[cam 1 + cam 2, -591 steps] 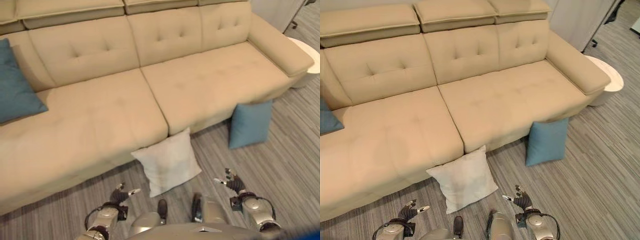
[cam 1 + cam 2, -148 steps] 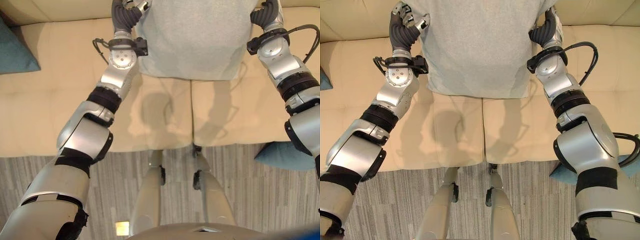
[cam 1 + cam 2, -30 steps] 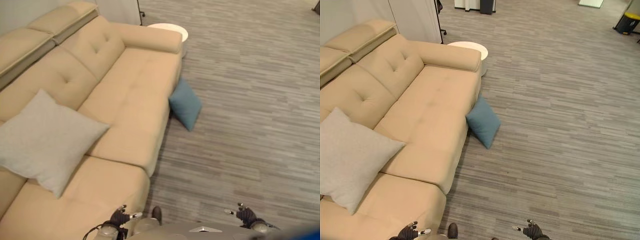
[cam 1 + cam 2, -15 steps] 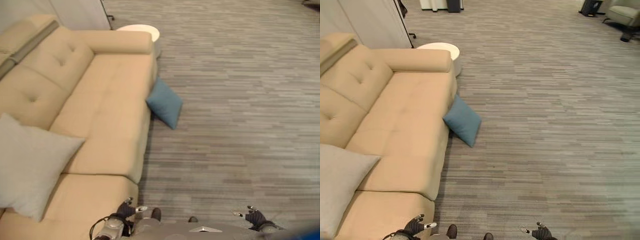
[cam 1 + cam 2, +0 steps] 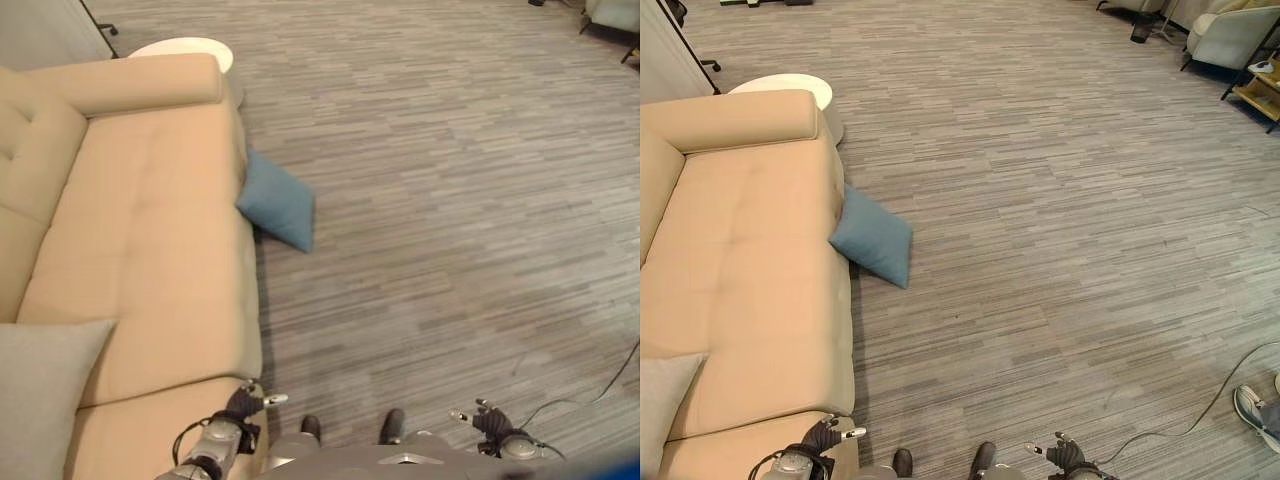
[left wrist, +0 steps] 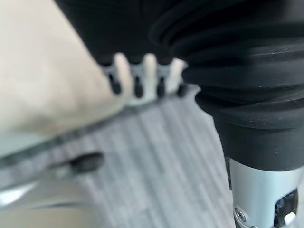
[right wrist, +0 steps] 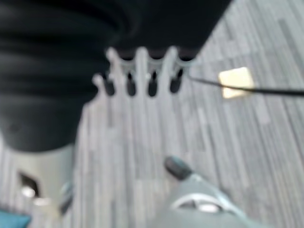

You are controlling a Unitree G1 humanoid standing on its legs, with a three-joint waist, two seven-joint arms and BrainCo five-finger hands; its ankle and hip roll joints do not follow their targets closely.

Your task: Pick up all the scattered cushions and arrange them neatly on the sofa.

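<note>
A blue cushion (image 5: 276, 207) lies on the floor, leaning against the front of the beige sofa (image 5: 140, 230) near its armrest. A light grey cushion (image 5: 40, 395) rests on the sofa seat at the lower left. My left hand (image 5: 240, 408) hangs low beside the sofa's front edge, fingers relaxed and holding nothing. My right hand (image 5: 488, 418) hangs over the bare floor, also open and empty. Both hands are well short of the blue cushion. In the wrist views, straight fingers (image 6: 137, 80) and fingers (image 7: 142, 71) hold nothing.
A round white side table (image 5: 185, 52) stands behind the sofa's armrest. An armchair (image 5: 1230, 35) and a small shelf (image 5: 1262, 90) sit at the far right. A person's shoe (image 5: 1255, 410) shows at the right edge. Wide grey striped floor (image 5: 450, 200) lies open.
The camera has swung to the right: the sofa and blue cushion slid left in view, the grey cushion is now mostly cut off. Both hands still hang open at my sides.
</note>
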